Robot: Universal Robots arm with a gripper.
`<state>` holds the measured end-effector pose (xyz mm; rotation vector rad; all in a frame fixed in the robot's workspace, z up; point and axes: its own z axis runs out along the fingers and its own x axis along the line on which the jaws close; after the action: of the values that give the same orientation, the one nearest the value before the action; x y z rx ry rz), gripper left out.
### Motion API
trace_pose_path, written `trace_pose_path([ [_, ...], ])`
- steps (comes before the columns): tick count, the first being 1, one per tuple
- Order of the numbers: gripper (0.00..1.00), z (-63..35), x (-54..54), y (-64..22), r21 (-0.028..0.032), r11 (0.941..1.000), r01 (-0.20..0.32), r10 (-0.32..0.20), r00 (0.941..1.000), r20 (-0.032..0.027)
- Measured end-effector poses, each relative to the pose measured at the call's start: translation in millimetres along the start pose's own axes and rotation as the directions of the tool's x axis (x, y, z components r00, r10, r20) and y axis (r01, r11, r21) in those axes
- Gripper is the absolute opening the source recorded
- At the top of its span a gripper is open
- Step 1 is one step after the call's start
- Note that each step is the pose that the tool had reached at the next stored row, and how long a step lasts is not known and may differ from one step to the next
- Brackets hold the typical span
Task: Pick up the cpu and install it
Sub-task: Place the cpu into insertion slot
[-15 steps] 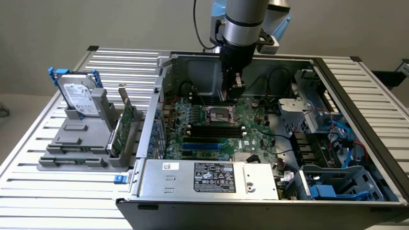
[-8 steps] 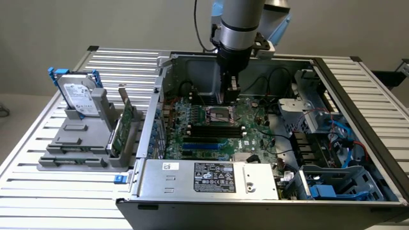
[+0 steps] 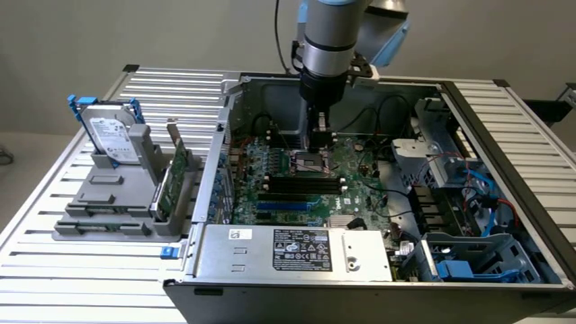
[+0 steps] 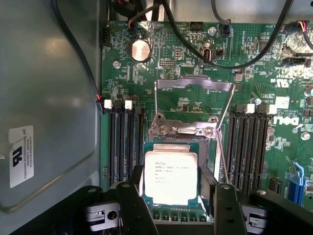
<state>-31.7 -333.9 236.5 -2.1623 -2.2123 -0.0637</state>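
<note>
Cpu [image 4: 171,176] is held flat above the socket [image 4: 208,174] of the motherboard [image 4: 146,98], silvery top up and its printed text showing; gripper [image 4: 177,191] holds it with the fingers [image 4: 129,208] spread apart, one on each side of the chip; one finger is against the chip's edge, the other against the opposite edge; the metal plate [image 4: 193,83] of the socket is tilted up and open, beyond the cpu; memory slots [image 4: 124,142] run along both sides of the socket, and a round battery [image 4: 140,50] sits farther off on the board. In the exterior view the arm [image 3: 328,34] reaches straight down into the open case [image 3: 209,189], the gripper [image 3: 320,142] low over the middle of the board; outside the case, on the exterior view's left, a hard drive [image 3: 115,138] stands upright in a grey holder [image 3: 108,202] with a green card [image 3: 177,172] beside it — both well apart from the gripper.
</note>
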Motion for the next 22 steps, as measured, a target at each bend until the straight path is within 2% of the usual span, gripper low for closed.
trace_pose_path([
  [2,0.55,2.6,0.1,-1.8,-0.0006,0.9999,-0.011,0.011,0.9999,0.0025],
  [8,0.55,7.2,-1.2,-7.1,-0.0018,0.9995,-0.032,0.032,0.9995,0.0029],
  [18,0.55,12.1,-12.7,-8.5,-0.0035,0.9985,-0.054,0.054,0.9985,0.0026],
  [22,0.55,15.3,-13.5,-8.5,-0.0039,0.9982,-0.061,0.061,0.9982,0.0025],
])
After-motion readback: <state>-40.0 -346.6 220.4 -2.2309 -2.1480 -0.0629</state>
